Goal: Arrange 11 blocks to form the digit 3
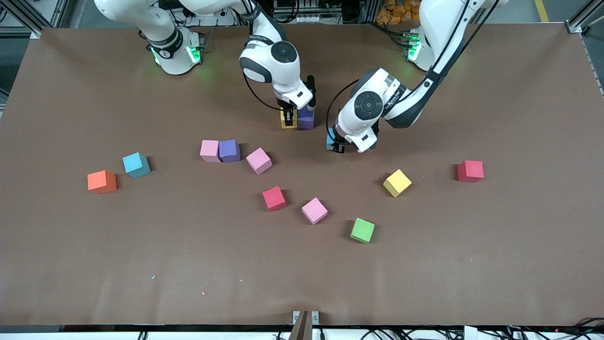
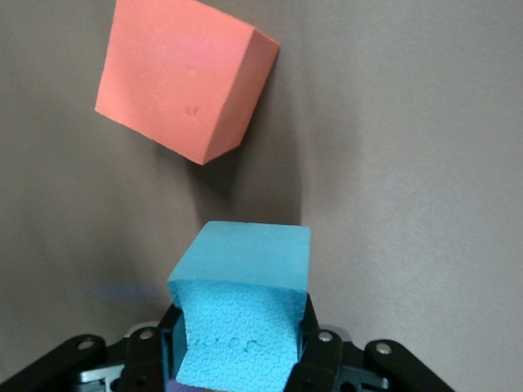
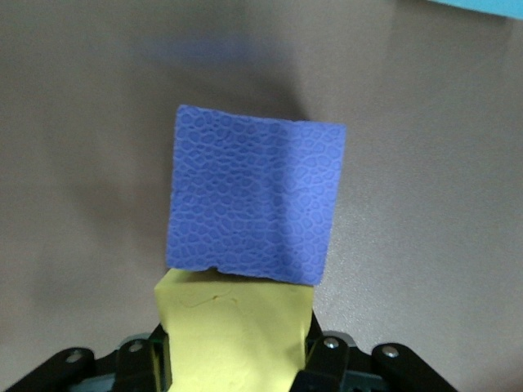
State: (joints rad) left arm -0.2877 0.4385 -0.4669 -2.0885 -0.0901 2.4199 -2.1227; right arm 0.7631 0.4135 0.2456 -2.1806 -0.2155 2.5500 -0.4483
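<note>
My right gripper (image 1: 289, 118) (image 3: 235, 347) is shut on a yellow block (image 1: 288, 124) (image 3: 233, 327), down at the table. That block touches a purple block (image 1: 306, 120) (image 3: 257, 200) beside it, toward the left arm's end. My left gripper (image 1: 335, 144) (image 2: 241, 335) is shut on a blue block (image 1: 330, 140) (image 2: 245, 302), low over the table and a little nearer the front camera than the purple one. In the left wrist view an orange block (image 2: 184, 77) lies apart from the blue one. No digit 3 shows.
Loose blocks lie nearer the front camera: orange (image 1: 102, 182), blue (image 1: 136, 164), pink (image 1: 209, 150) touching purple (image 1: 229, 150), pink (image 1: 258, 160), red (image 1: 274, 198), pink (image 1: 314, 210), green (image 1: 362, 230), yellow (image 1: 397, 182), red (image 1: 470, 171).
</note>
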